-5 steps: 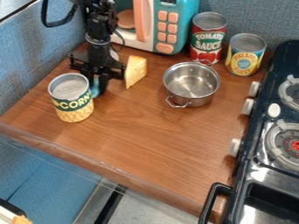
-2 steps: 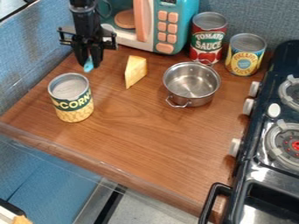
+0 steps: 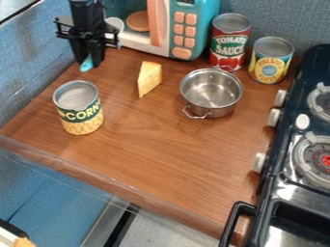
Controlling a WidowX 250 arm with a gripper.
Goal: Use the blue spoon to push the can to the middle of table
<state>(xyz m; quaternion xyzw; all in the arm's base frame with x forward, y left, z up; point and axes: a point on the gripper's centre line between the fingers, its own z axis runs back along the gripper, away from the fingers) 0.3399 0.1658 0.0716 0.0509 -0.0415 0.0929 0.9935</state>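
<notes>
At left on the worktop (image 3: pixel 161 149), has the can (image 3: pixel 78 115) upright, short of the middle. Just behind, grips the spoon (image 3: pixel 86 63) narrowly in the hand (image 3: pixel 88 57), pointing down and clear of the can, presumably for pushing low, once brought round to the can's left. Then, rightward, shows cheese (image 3: pixel 149 79) and pot (image 3: pixel 210 92), both behind the likely path.

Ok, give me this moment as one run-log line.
pincer: holding spoon | left can: upright, not at table middle | spoon-can contact: none | pot: right of cheese
</notes>
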